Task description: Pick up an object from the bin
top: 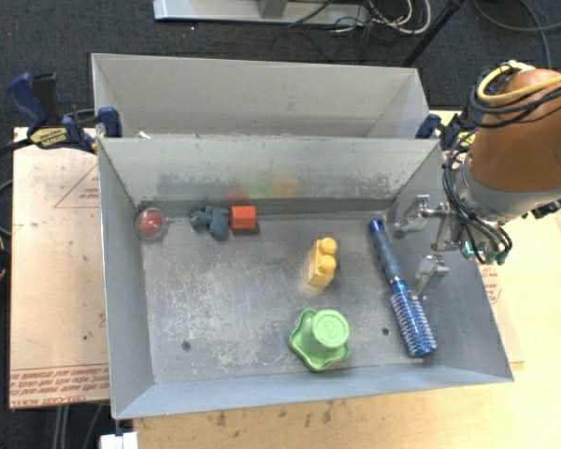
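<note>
Bin [262, 171]: grey metal, sloped walls, six loose things on the floor, none heaped.

Contents, back wall first:
- reddish ball [151, 223] in the back left corner, against the foot of the wall.
- dark grey-blue lump [210, 221] and an orange block [244, 217] just beside it, the two touching or nearly so, both along the back wall.
- yellow piece [323, 261], knobbed at its top end, alone near the middle.
- green round cap [320, 338] with a wavy rim, near the front wall.
- blue brush [400, 293] on the right side, handle toward the back, bristled head toward the front right corner.

Gripper [423, 241]: at the bin's right wall, under the orange-covered wrist [519, 148] and its cables. Its two metal fingers [413, 213] stand well apart, one toward the back and one toward the front, with nothing between them. The brush handle lies just beside them on the left (from where I stand I cannot tell whether a fingertip touches it).

Room: the centre-left floor is bare, from the back row down to the front wall. The right side is tight, with the brush lying between the gripper and the yellow piece.

Writing: the green cap's top bears a raised ring. Any mark on it is too small to read.
</note>
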Robot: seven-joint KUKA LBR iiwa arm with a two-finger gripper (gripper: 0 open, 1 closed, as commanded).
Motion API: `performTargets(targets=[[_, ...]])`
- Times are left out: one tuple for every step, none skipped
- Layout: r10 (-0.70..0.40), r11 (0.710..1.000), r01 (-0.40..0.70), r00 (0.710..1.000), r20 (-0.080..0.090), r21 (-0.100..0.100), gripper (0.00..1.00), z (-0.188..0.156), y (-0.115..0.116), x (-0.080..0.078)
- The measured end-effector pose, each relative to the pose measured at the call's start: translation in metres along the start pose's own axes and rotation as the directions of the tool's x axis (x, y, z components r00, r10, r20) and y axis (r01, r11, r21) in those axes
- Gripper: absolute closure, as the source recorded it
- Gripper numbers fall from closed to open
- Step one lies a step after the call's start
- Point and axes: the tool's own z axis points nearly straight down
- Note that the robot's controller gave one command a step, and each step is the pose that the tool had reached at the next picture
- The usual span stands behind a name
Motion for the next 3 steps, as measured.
performTargets(targets=[[-0.509,0.861,0.509,0.861,0.004,0.001,0.0,0.114,-0.027,-0.036],[-0.511,0.859,0.511,0.859,0.009,-0.001,1.0,0.115,-0.024,-0.037],[-0.515,0.857,0.514,0.857,0.008,0.006,1.0,-0.048,-0.018,-0.029]])
